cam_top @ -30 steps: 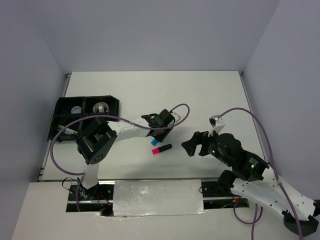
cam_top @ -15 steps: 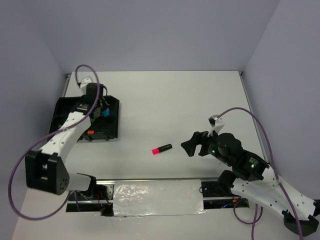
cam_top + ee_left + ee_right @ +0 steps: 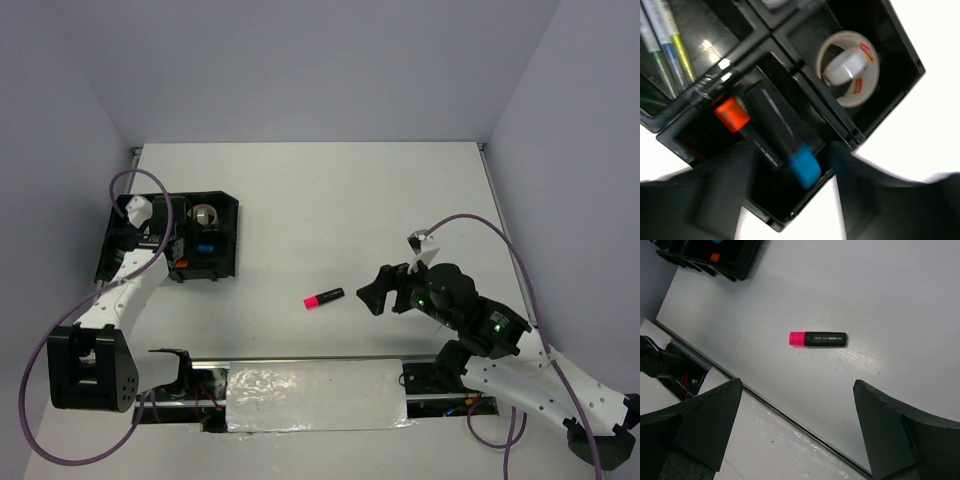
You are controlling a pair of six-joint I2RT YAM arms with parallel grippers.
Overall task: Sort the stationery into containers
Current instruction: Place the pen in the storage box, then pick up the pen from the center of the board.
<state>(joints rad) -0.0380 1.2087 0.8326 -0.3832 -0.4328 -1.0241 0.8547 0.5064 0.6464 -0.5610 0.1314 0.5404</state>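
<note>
The black tray (image 3: 860, 136) holds a blue-ended black highlighter (image 3: 782, 135), an orange-ended one (image 3: 731, 114) and a white tape roll (image 3: 849, 67) marked red; right of the tray, a pink-ended black highlighter (image 3: 818, 339) on the white table (image 3: 890, 290).

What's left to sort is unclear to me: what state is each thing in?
Pink highlighter: loose on table.
Blue highlighter: in tray, not held.
Orange highlighter: in tray, same compartment.
Tape: in tray.
Pens: in tray.
Left fingers: open, empty.
Right fingers: open, empty.
</note>
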